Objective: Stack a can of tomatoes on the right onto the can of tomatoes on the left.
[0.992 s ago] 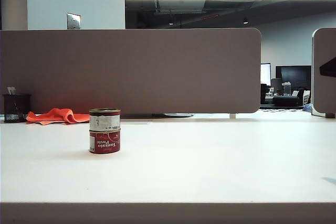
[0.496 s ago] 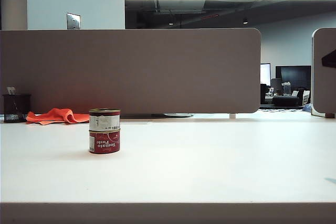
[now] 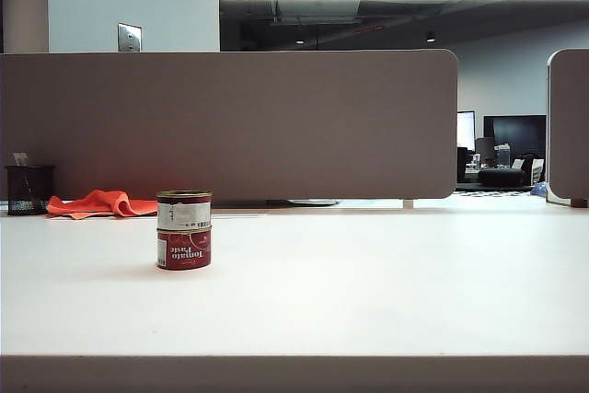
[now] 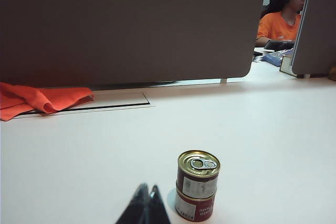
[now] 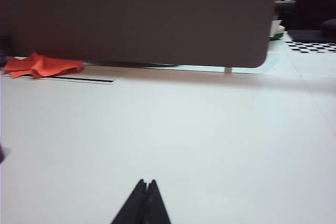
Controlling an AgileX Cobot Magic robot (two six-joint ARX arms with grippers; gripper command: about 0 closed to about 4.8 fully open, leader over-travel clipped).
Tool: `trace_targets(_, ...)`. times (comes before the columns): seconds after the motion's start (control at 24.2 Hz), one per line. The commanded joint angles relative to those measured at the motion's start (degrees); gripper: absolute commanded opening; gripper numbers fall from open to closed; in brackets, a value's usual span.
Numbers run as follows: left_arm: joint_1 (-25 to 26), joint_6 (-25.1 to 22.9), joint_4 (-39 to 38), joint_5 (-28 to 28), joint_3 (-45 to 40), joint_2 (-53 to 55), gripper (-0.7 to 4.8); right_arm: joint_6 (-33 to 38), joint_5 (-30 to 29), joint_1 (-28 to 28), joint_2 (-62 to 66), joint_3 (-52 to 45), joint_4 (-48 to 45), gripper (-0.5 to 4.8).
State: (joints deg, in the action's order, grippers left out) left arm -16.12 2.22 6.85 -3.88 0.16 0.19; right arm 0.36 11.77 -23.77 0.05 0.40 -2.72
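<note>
Now stacked tomato cans [image 3: 183, 230] mid-table [image 3: 368, 301], left gripper [image 4: 147, 188] and right gripper [image 5: 146, 183] closed.

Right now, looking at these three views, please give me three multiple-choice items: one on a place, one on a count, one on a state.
1. Where does the orange cloth lie?
A. On top of the cans
B. At the table's far edge, below the grey divider
C. Under the right pincer

2. How many cans stand in the stack?
A. One
B. Two
C. Three

3. How are the two pincers?
A. Both shut, holding nothing
B. Both wide open
C. Left one shut on a can

Answers:
1 B: the cloth rests against the divider, behind the cans.
2 B: the upper can sits on the lower can.
3 A: left pincer and right pincer show fingertips together, empty.
</note>
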Motion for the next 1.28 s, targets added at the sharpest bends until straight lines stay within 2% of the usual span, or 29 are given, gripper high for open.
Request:
trace_targets(0.04,1.9,0.0,0.5,-0.2,0.2,0.0,-0.05,0.0,-0.1,3.8,-0.1,-0.3,-0.9,0.01)
trace_targets(0.33,8.5,-0.1,0.5,-0.2,0.2,0.0,-0.05,0.0,-0.1,13.4,-0.1,-0.3,-0.1,0.01)
trace_targets(0.54,11.7,0.0,0.5,0.0,0.2,0.0,-0.05,0.0,0.0,18.0,-0.1,-0.3,-0.1,0.01)
trace_targets(0.83,13.7,-0.1,0.5,-0.2,0.2,0.0,-0.05,0.0,0.1,19.1,-0.1,-0.3,-0.1,0.01)
trace_targets(1.28,13.6,0.0,0.5,-0.2,0.2,0.0,-0.05,0.0,0.1,19.0,-0.1,-0.3,-0.1,0.01)
